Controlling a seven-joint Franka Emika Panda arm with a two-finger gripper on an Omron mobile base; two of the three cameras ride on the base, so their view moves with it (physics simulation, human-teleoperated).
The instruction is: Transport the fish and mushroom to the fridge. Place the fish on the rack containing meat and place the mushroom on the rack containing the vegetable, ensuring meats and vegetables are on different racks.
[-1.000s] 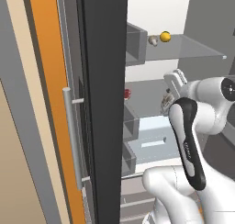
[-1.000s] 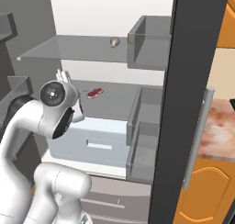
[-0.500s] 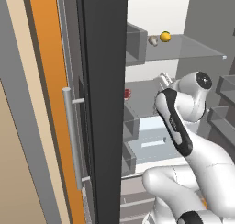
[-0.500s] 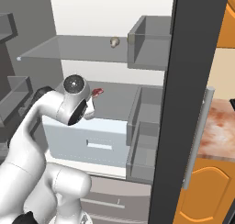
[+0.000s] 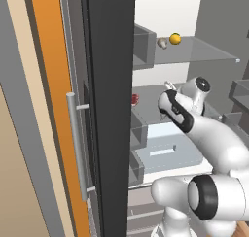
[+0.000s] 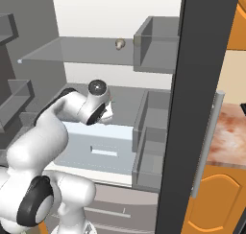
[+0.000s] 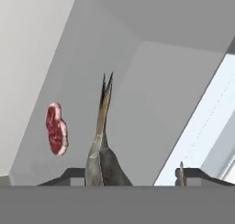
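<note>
Gripper: our gripper (image 7: pixel 137 175) is closed on the fish (image 7: pixel 102 147), reaching into the fridge (image 5: pixel 109 85) over the lower shelf.
Fish axis: it runs straight out from the fingers, tail pointing away.
Meat: the meat (image 7: pixel 56 129) lies on that shelf, just to one side of the fish, apart.
Mushroom: the mushroom (image 5: pixel 162 42) sits by the yellow ball (image 5: pixel 175 38) on the upper shelf (image 5: pixel 204 51).

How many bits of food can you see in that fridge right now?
4. The mushroom and the yellow-orange ball sit on the upper glass shelf. The red meat lies on the shelf below. The fish is in the gripper. More may be hidden.
</note>
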